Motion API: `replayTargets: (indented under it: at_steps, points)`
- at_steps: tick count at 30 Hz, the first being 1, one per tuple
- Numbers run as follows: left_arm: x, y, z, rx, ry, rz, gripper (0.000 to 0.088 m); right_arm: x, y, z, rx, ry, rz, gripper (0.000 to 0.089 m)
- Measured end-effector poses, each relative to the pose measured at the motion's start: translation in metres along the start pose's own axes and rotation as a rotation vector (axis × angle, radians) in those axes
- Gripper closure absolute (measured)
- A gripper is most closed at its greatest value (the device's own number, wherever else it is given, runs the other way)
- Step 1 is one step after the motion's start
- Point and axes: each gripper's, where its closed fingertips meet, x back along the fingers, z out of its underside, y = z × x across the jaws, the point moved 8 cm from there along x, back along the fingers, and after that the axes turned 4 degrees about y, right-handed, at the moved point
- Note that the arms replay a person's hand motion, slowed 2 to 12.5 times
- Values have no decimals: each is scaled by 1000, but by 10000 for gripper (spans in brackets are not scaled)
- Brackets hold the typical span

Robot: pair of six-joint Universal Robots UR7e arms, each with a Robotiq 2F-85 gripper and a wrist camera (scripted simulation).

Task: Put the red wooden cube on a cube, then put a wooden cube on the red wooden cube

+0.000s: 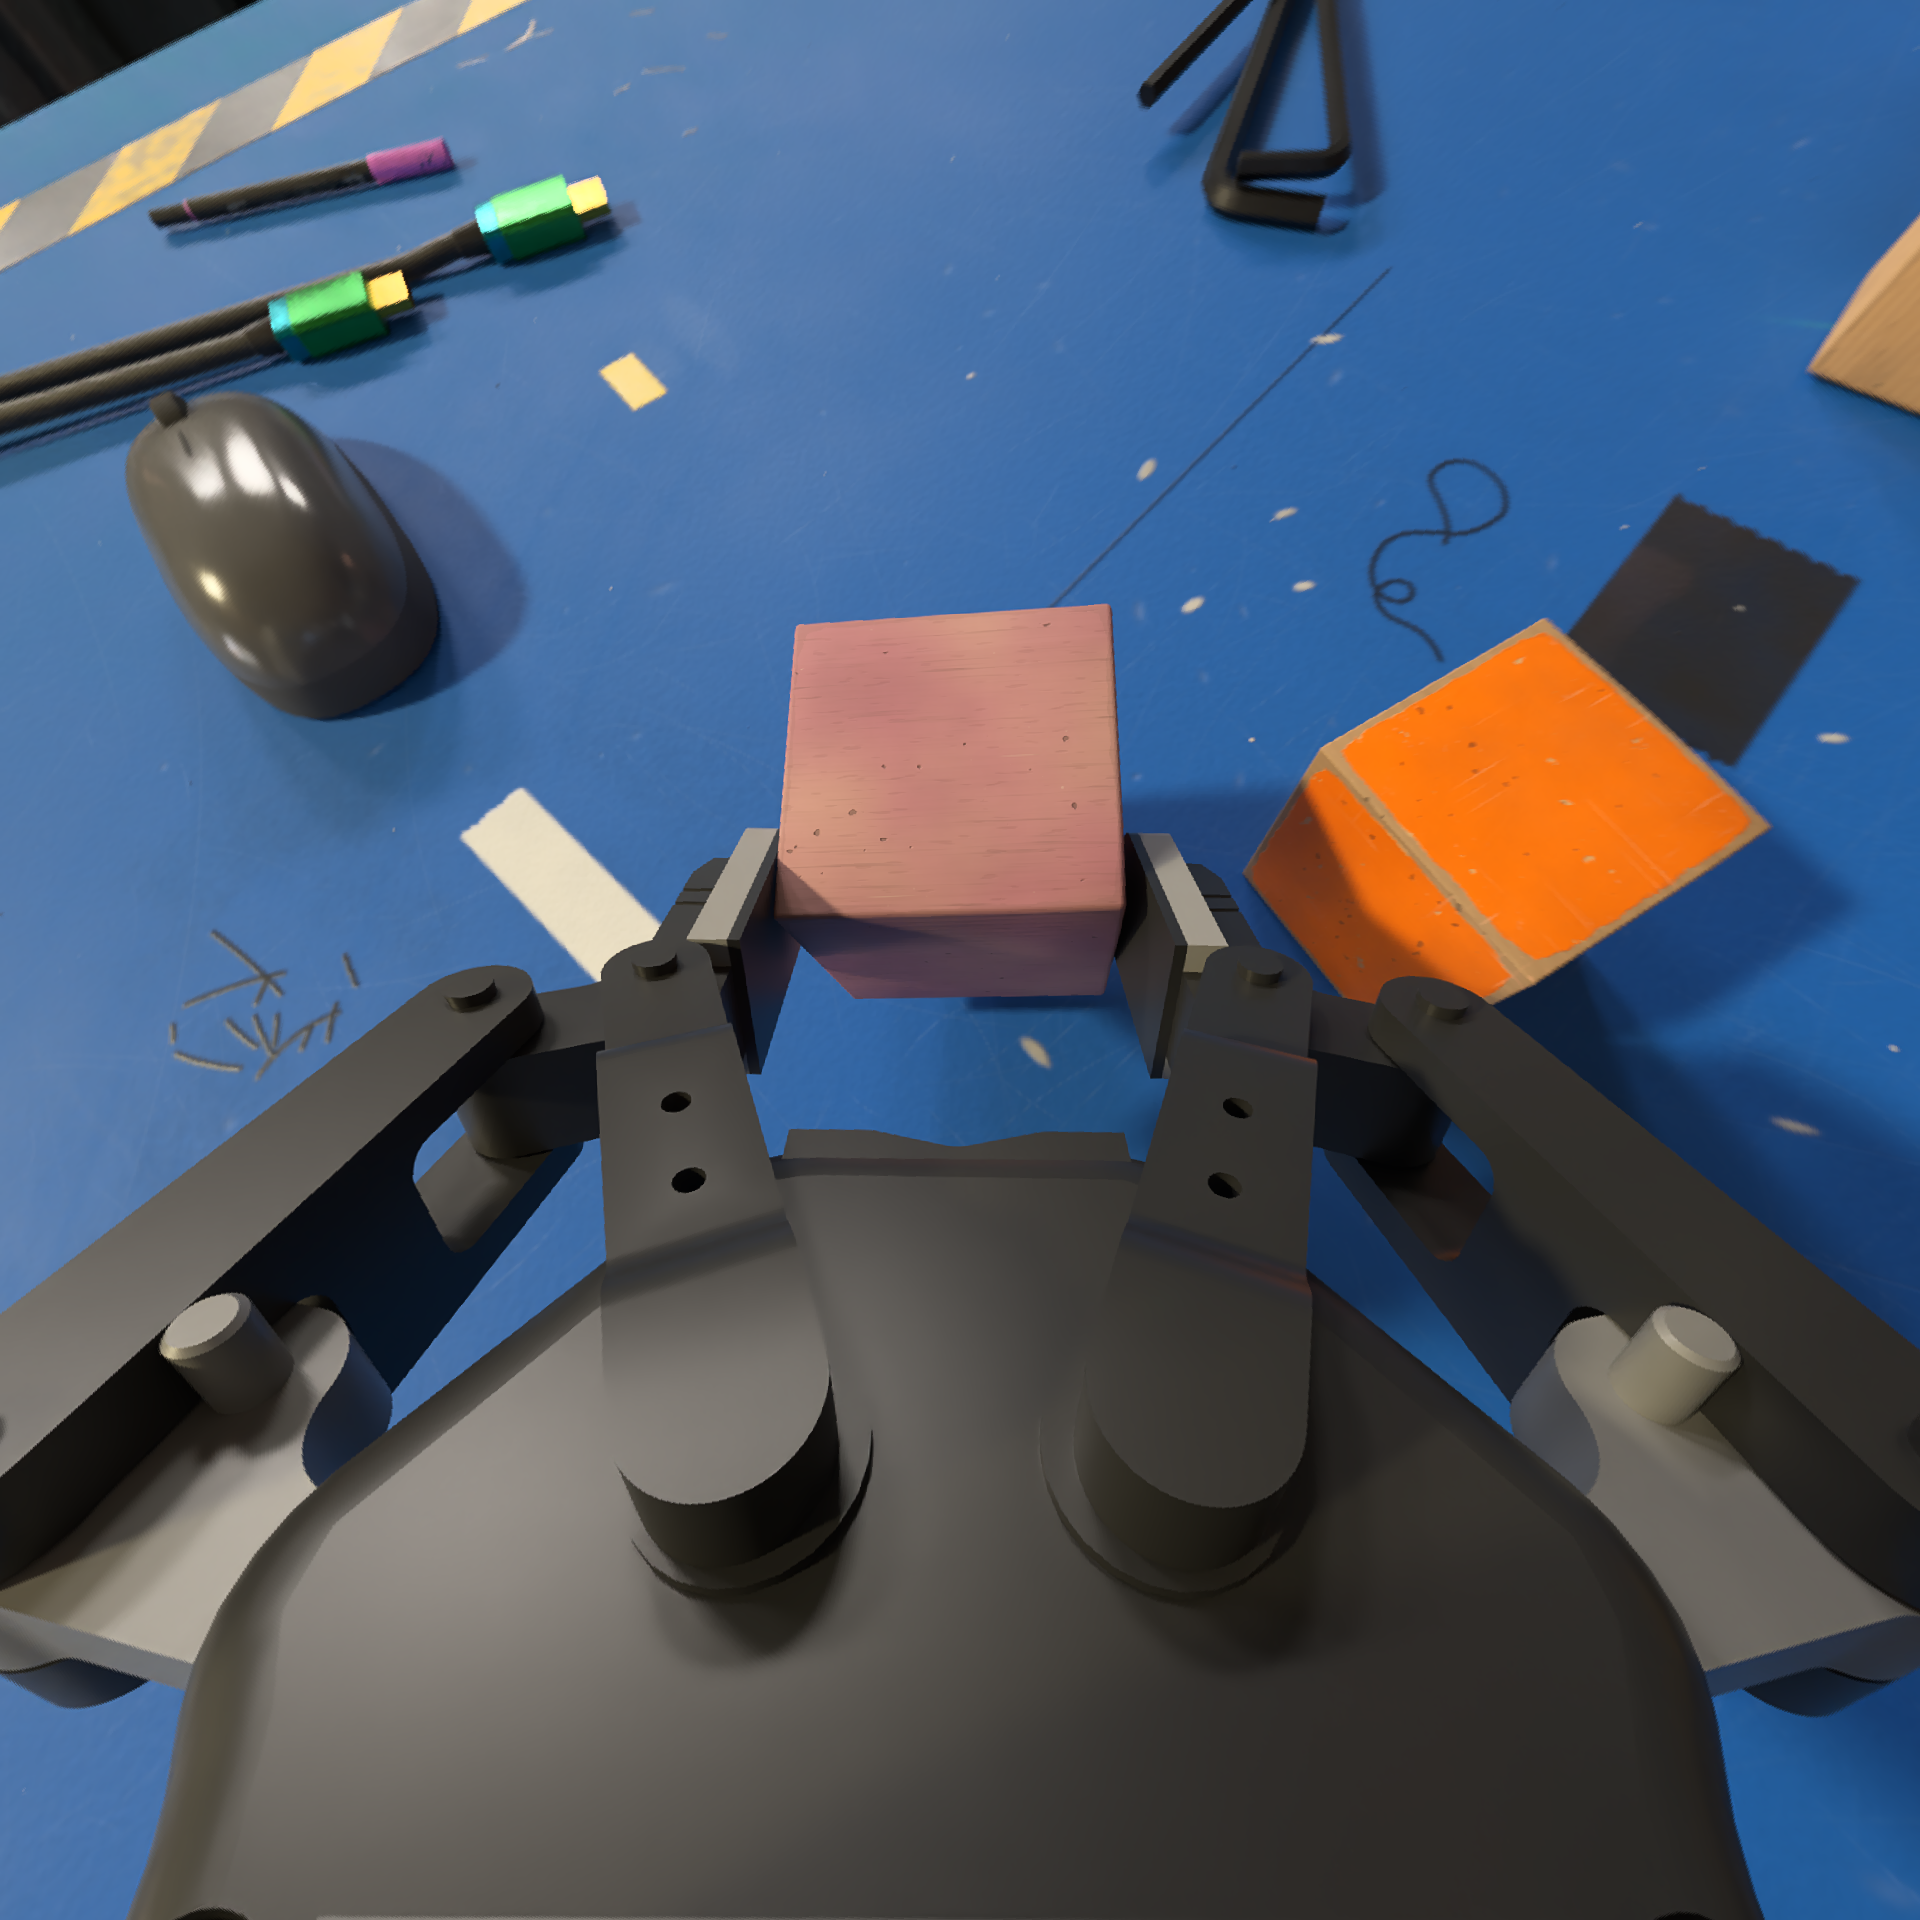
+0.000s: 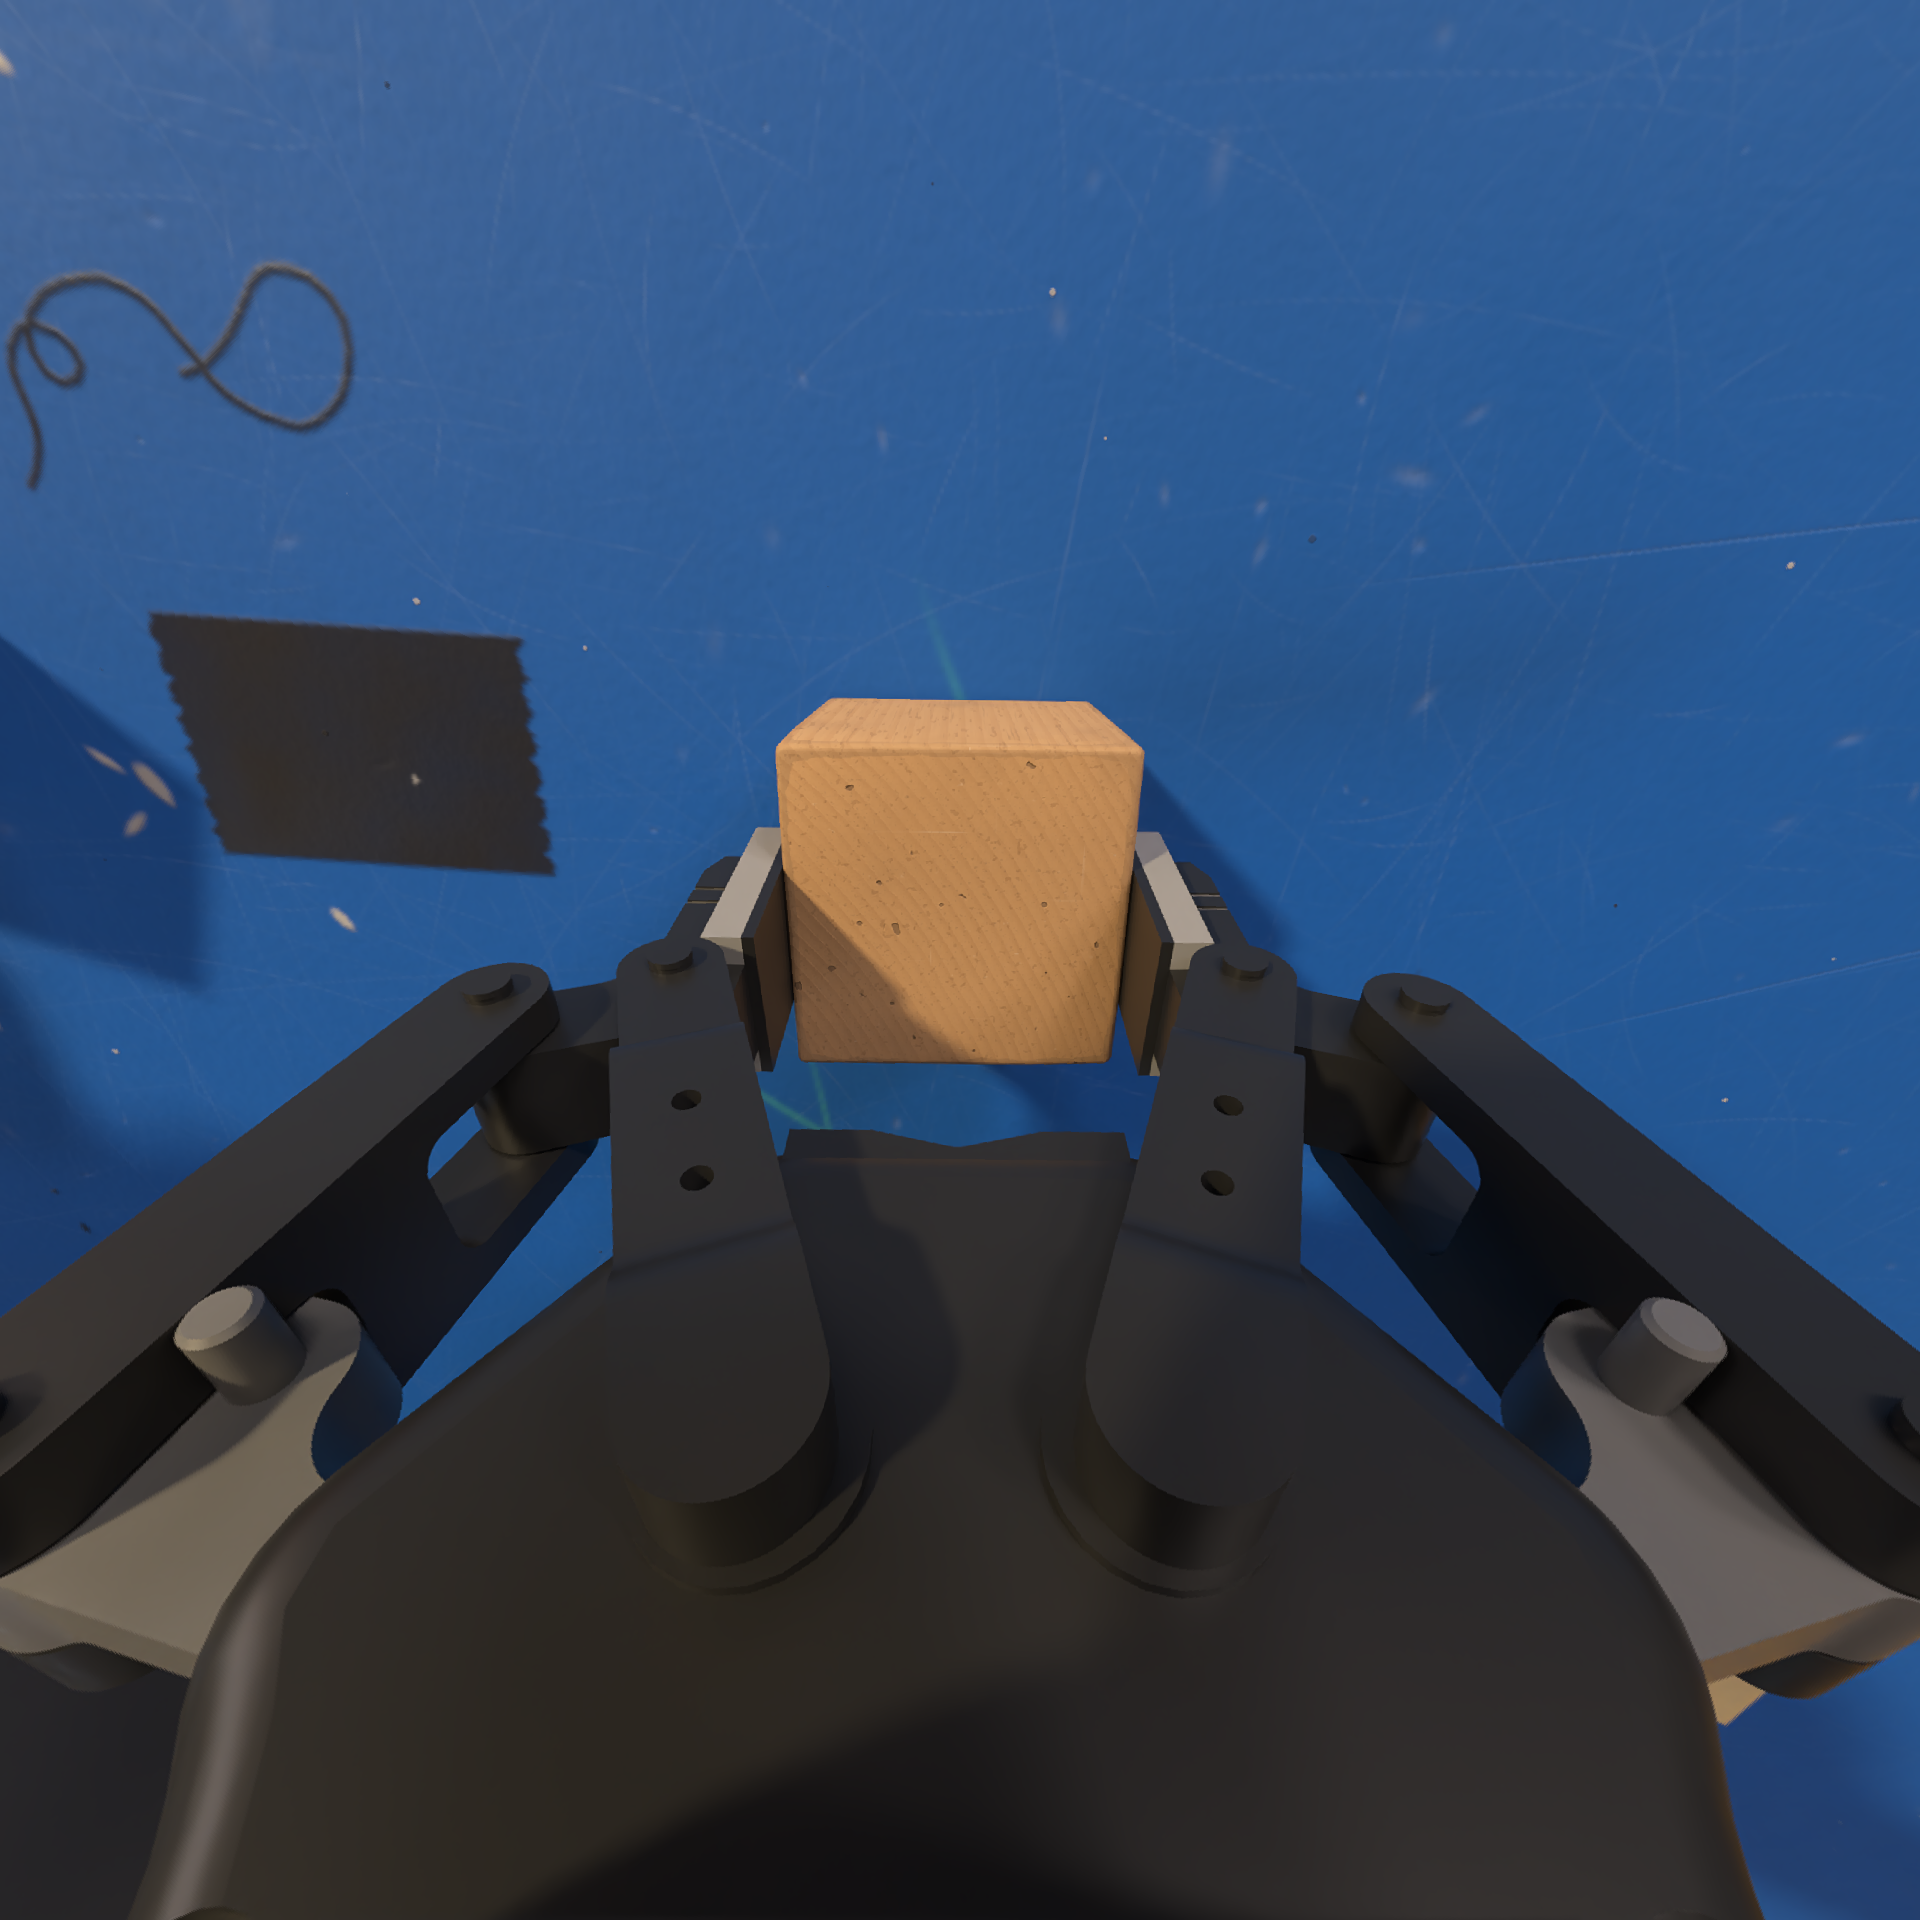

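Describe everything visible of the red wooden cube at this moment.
The red wooden cube is a faded pinkish-red block with visible grain and small dark specks. It sits clamped between the left gripper fingers, whose pads press its two opposite side faces. It appears raised off the blue table, with its underside in shadow. It is roughly square to the gripper, and nothing else touches it. The orange cube lies apart on the table.
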Motion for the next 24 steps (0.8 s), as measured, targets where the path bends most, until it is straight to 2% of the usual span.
replayTargets:
  at_steps: [5,14,20,24]
  points:
    - [11,1,-7,-39,-47,79,340,1,-1,1,0,-10,-11,383]
    - [31,-11,-23,-180,-141,297,340,6,-4,3,0,-43,-32,382]
    - [41,-21,-32,-299,-185,423,340,10,-5,3,-2,-65,-42,383]
    - [44,-27,-36,-388,-188,476,340,12,-6,4,-2,-78,-49,382]
